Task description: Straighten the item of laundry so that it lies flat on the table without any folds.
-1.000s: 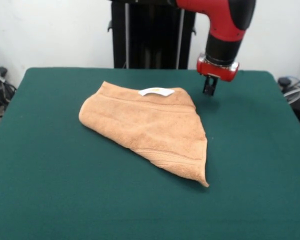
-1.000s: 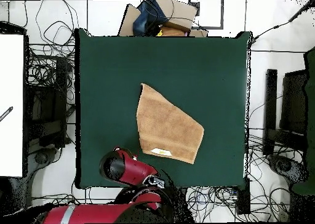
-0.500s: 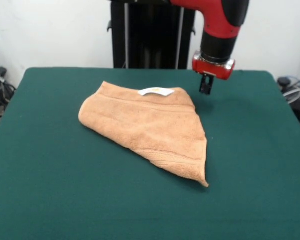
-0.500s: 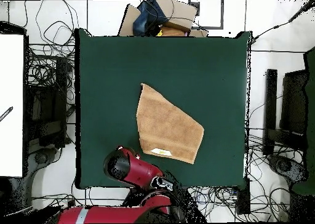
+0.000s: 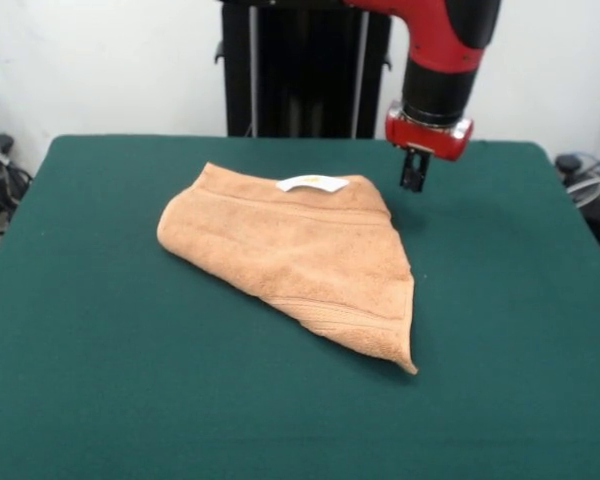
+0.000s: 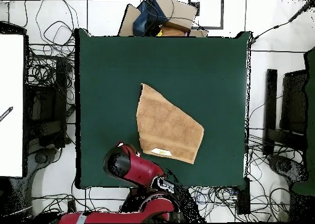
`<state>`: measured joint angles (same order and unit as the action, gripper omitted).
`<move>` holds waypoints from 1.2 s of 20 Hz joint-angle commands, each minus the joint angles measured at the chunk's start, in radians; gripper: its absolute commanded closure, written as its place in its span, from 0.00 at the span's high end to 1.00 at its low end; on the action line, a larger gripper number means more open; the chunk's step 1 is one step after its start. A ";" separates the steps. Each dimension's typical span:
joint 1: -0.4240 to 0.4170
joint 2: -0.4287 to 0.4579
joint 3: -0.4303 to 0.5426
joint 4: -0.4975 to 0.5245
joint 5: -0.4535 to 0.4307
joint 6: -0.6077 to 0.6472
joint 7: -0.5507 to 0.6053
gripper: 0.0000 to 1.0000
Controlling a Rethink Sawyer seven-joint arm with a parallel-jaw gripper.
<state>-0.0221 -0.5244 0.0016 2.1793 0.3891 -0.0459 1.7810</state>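
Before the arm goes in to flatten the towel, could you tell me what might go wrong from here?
The towel lies folded into a wedge, so a pinch could catch both layers and drag it instead of opening it. The gripper hangs beside the corner near the white tag, over bare table; coming straight down would likely miss the cloth. A long pull could carry the towel toward the table's edge.

We count one towel | one white tag on it | one green table | one red-and-black arm | one gripper
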 commanded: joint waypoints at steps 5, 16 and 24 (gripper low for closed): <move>-0.009 0.062 -0.024 -0.195 0.078 0.117 0.175 0.00; -0.129 0.122 0.006 -0.240 -0.020 0.087 0.099 0.00; -0.152 0.110 0.016 -0.236 -0.045 0.100 0.113 0.00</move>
<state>-0.1400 -0.4492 -0.0155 2.0451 0.3667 0.0128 1.7810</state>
